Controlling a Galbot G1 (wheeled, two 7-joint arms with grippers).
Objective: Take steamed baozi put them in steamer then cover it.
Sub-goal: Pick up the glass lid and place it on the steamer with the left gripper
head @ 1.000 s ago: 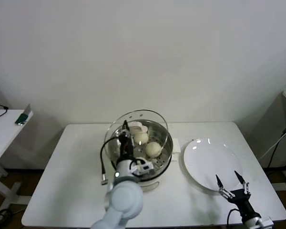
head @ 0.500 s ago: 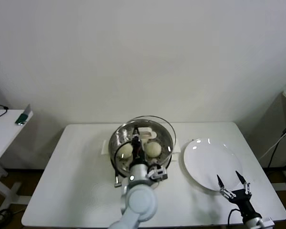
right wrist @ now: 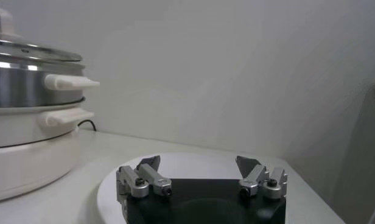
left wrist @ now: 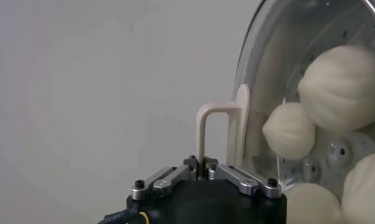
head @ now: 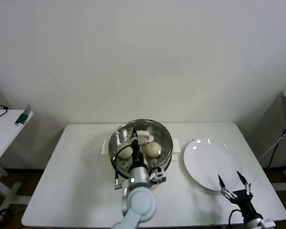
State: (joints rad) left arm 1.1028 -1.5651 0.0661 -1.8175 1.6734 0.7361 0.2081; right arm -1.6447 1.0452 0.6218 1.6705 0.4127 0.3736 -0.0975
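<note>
Change since a second ago: cover (head: 142,138) down from a tilted hang above the pot to level on the steamer (head: 167,153) rim; left arm shifted toward the pot's middle; right arm unmoved.
Desk (head: 71,171): white, carrying steamer at centre and white plate (head: 207,162) to its right, near but apart.
Left end effector (head: 135,138): over the steamer's middle, closed narrow on the cover's cream handle (left wrist: 215,131); in the left wrist view both fingers (left wrist: 158,181) pinched at the foot of the handle arch.
Cover: clear glass with metal rim, lying flat on the pot; in the right wrist view, rim (right wrist: 29,52) seated on the steel wall with no gap showing.
Steamer: shiny steel pot on cream-white base (right wrist: 23,152), cream side handles (right wrist: 69,82) pointing toward the plate.
Steamed baozi (head: 154,149): inside the pot under the glass; two plainly visible from the head view, one left of the end effector and one right; through the glass in the left wrist view, four off-white buns (left wrist: 339,88) on the perforated tray, close together.
Plate: bare white, right of the steamer, its near rim under the right arm.
Right end effector (head: 233,183): at the desk's front right, hovering at the plate's near edge, fingers (right wrist: 142,179) spread wide, holding nothing.
</note>
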